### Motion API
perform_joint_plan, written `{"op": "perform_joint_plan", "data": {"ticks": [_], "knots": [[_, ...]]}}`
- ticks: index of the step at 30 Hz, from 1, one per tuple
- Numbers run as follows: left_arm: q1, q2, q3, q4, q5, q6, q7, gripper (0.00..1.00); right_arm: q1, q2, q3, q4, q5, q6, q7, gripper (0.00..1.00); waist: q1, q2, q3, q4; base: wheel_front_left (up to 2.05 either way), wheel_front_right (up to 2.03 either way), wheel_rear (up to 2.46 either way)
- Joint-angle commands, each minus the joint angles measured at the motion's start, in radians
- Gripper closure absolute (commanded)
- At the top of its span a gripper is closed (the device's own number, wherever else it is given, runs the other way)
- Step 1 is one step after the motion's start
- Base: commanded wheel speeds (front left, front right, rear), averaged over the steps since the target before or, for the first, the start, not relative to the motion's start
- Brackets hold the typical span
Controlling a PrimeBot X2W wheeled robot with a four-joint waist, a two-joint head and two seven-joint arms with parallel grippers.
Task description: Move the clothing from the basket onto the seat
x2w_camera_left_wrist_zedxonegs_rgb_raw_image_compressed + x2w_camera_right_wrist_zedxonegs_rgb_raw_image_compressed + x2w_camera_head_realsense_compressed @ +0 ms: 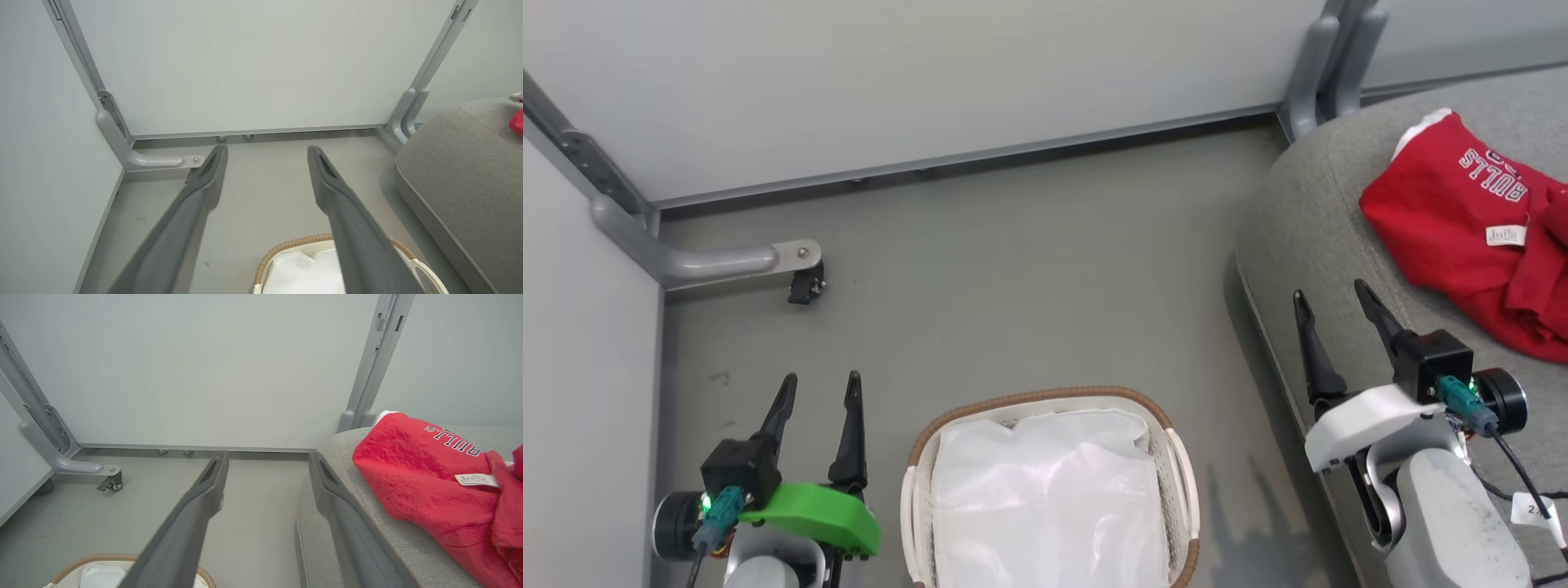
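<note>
Clothing (1462, 237) is lying heaped on the seat (1307, 220) right of the basket (1045, 394), which is showing white fabric (1045, 498) alone, so the left gripper (821, 378) and right gripper (1330, 290) are hovering either side of it, jaws wide and empty.

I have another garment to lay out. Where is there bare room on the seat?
On the seat, the corner and left edge are bare, between the red jerseys and the floor. So is the floor between basket and wall. Crowded: the right side, under the jerseys.
</note>
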Motion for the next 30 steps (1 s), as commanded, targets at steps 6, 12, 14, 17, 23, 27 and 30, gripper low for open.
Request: {"op": "perform_joint_plan", "data": {"ticks": [6, 12, 14, 17, 23, 27, 30], "knots": [[0.070, -0.007, 0.047, -0.010, 0.006, -0.003, 0.001, 0.00, 0.061, -0.004, 0.008, 0.006, 0.014, -0.001, 0.000, 0.00, 0.0000, 0.0000, -0.070, 0.041, 0.00, 0.00, 0.00], [0.123, -0.009, 0.076, -0.029, -0.014, -0.003, 0.001, 0.00, 0.116, -0.004, 0.007, 0.016, 0.029, -0.001, 0.000, 0.00, 0.0000, 0.0000, -0.108, 0.040, 0.00, 0.00, 0.00], [0.123, -0.010, 0.074, -0.032, -0.022, 0.000, 0.000, 1.00, 0.118, 0.000, 0.008, 0.016, 0.028, 0.000, 0.000, 1.00, 0.0000, 0.0000, -0.104, 0.038, 0.00, 0.00, 0.00], [0.131, -0.013, 0.071, -0.010, -0.026, 0.000, 0.001, 1.00, 0.136, 0.005, 0.006, 0.041, 0.032, 0.000, 0.002, 1.00, 0.0000, 0.0000, -0.108, 0.039, 0.00, 0.00, 0.00], [0.127, -0.015, 0.079, -0.006, -0.116, 0.000, 0.026, 1.00, 0.138, 0.007, -0.011, 0.051, 0.128, 0.000, 0.037, 1.00, 0.0000, 0.0000, -0.110, 0.038, 0.00, 0.00, 0.00], [0.122, -0.015, 0.086, -0.014, -0.188, 0.000, 0.046, 1.00, 0.144, 0.007, -0.013, 0.036, 0.212, 0.000, 0.055, 1.00, 0.0000, 0.0000, -0.111, 0.038, 0.00, 0.00, 0.00], [0.118, -0.014, 0.091, -0.021, -0.242, 0.000, 0.061, 1.00, 0.149, 0.006, -0.013, 0.025, 0.274, 0.000, 0.066, 1.00, 0.0000, 0.0000, -0.112, 0.037, 0.00, 0.00, 0.00]]}}
